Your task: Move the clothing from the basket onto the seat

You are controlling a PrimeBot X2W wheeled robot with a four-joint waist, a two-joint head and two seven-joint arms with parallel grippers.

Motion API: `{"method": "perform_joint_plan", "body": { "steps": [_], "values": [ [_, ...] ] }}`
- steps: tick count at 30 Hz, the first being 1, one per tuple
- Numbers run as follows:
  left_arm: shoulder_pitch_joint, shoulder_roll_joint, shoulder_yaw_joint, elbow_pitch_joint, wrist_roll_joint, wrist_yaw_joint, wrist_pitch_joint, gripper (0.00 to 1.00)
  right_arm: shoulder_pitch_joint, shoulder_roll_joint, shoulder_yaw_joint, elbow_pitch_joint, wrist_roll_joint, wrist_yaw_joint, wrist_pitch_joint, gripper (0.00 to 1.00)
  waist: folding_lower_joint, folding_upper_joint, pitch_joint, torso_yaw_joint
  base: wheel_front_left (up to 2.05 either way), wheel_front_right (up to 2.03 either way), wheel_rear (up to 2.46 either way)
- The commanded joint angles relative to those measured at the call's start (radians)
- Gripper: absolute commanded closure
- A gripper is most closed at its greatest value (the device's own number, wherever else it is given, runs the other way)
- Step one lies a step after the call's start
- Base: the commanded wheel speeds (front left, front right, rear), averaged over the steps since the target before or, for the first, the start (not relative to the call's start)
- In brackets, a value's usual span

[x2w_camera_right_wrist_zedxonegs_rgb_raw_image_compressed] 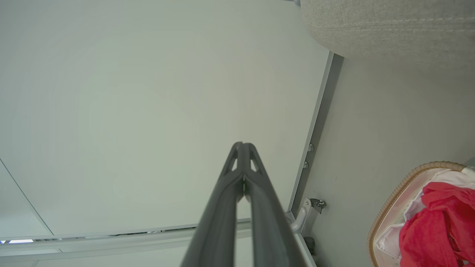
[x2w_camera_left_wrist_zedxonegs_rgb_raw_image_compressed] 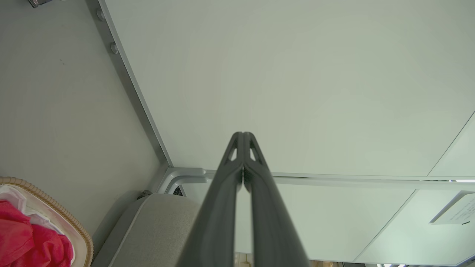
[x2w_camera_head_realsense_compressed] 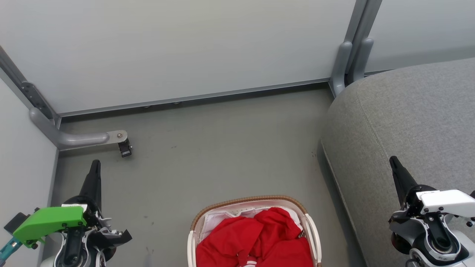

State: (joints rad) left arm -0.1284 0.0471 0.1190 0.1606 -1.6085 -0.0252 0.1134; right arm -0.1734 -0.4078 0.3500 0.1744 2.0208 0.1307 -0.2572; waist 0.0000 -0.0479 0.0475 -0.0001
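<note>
**Red clothing heaped in the basket, both grippers clenched to either side**

A dull grey-green floor [x2w_camera_head_realsense_compressed: 222, 148] fills the middle of the head view, marked with a few dark scuffs. Pale matte wall panels [x2w_camera_head_realsense_compressed: 178, 48] close it off at the back and on the left, meeting the floor along a thin metal rail. A grey metal post [x2w_camera_head_realsense_compressed: 352, 55] rises where two panels join. At the left corner a curved grey foot ends in a small black caster [x2w_camera_head_realsense_compressed: 125, 148].

The seat [x2w_camera_head_realsense_compressed: 408, 122], a large grey upholstered sofa cushion with a rounded edge and a stitched seam, takes up the right side of the room.

The basket [x2w_camera_head_realsense_compressed: 252, 200] stands on the floor at the bottom centre, just beside the seat's lower edge. Its brown woven rim curves over a white fabric liner [x2w_camera_head_realsense_compressed: 219, 218]. The clothing [x2w_camera_head_realsense_compressed: 259, 237], a crumpled heap of bright red fabric, lies inside the basket, with a bit of white stripe trim at the frame's bottom edge.

The left gripper [x2w_camera_head_realsense_compressed: 95, 165] points up at the lower left above a green housing [x2w_camera_head_realsense_compressed: 52, 222], over bare floor and well apart from the basket. The right gripper [x2w_camera_head_realsense_compressed: 393, 160] points up at the lower right in front of the seat, with a white housing [x2w_camera_head_realsense_compressed: 445, 200] behind it. It is also well clear of the clothing. In both wrist views the two dark fingers press together tip to tip, so both grippers are clenched on themselves.
</note>
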Motion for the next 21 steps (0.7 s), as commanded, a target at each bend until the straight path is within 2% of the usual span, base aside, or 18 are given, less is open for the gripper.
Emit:
{"method": "perform_joint_plan", "body": {
  "steps": [1,21],
  "values": [
    [-0.004,0.006,0.000,-0.004,-0.002,0.001,0.002,1.00,-0.004,-0.005,0.000,-0.001,0.003,0.000,-0.005,1.00,0.0000,0.0000,0.000,0.000,0.00,0.00,0.00],
    [-0.004,0.006,0.000,-0.004,-0.002,0.001,0.002,1.00,-0.004,-0.005,0.000,-0.001,0.002,0.000,-0.005,1.00,0.0000,0.0000,0.000,0.000,0.00,0.00,0.00]
  ]
}}
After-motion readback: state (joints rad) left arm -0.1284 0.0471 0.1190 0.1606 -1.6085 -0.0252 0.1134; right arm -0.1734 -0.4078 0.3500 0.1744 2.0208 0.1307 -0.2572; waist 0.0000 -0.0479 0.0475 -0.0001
